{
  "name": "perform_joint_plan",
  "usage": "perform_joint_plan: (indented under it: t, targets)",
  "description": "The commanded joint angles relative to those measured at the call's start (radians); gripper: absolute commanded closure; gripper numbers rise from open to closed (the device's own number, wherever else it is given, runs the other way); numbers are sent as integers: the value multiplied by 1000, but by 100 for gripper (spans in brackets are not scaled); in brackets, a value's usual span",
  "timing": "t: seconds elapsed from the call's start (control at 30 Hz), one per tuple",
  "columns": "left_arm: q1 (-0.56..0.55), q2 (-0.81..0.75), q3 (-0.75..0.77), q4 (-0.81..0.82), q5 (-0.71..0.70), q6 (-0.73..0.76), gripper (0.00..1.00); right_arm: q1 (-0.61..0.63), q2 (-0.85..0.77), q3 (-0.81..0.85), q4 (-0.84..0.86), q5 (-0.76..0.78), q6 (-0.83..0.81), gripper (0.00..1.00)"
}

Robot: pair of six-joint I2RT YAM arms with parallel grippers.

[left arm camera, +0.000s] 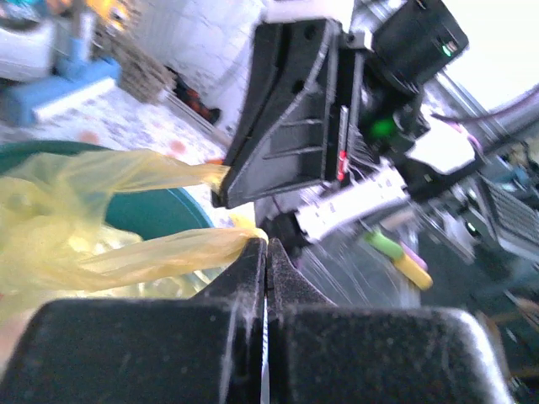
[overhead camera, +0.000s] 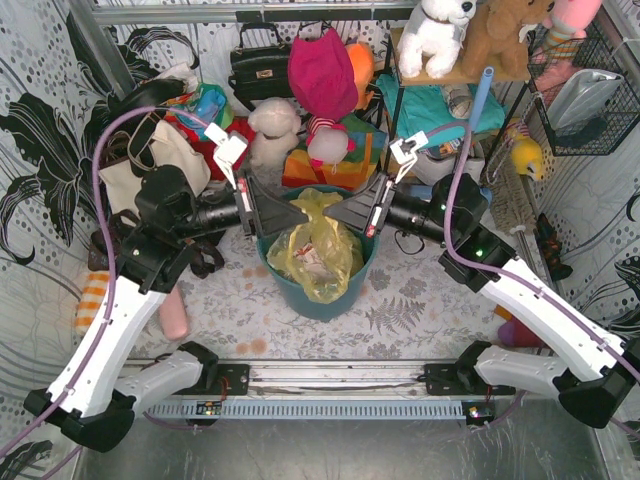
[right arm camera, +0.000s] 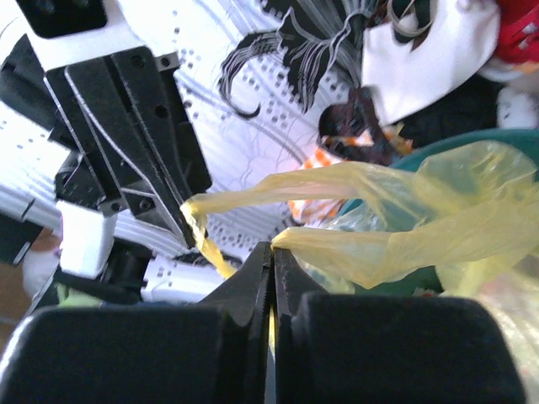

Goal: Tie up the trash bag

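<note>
1. Trash bag [overhead camera: 318, 250]: sits inside teal bin [overhead camera: 335, 298], two yellow flaps stretched out above the rim.
2. Left gripper [overhead camera: 300, 219]: jaws clamped on one flap.
3. Right gripper [overhead camera: 330, 220]: jaws clamped on the other flap.

Mid-table [overhead camera: 420, 300]: a round teal bin [overhead camera: 330, 300] with the yellow trash bag [overhead camera: 318, 255] inside. Shows crumpled white-and-red paper through the thin plastic. From the left, the left gripper [overhead camera: 300, 215], fingers together, at the bag's raised top. From the right, the right gripper [overhead camera: 335, 213], likewise closed, at the same bunch of plastic, tips nearly meeting above the bin. Behind the bin, clutter: a cream tote bag [overhead camera: 150, 165], a black handbag [overhead camera: 260, 65], a white plush toy [overhead camera: 437, 30].
</note>
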Motion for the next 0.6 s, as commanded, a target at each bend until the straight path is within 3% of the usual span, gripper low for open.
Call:
perform_joint_plan:
  t: [0.0, 0.27, 0.47, 0.57]
  targets:
    - [7, 22, 79, -54, -275, 37, 100, 4, 15, 67, -15, 200, -38, 100]
    - [15, 106, 75, -198, -656, 5, 100, -2, 111, 102, -147, 429, -32, 100]
    - [19, 154, 37, -192, -731, 6, 100, -17, 173, 96, -168, 473, -39, 100]
    - [19, 166, 29, -192, -683, 16, 100, -19, 172, 60, -139, 437, -36, 100]
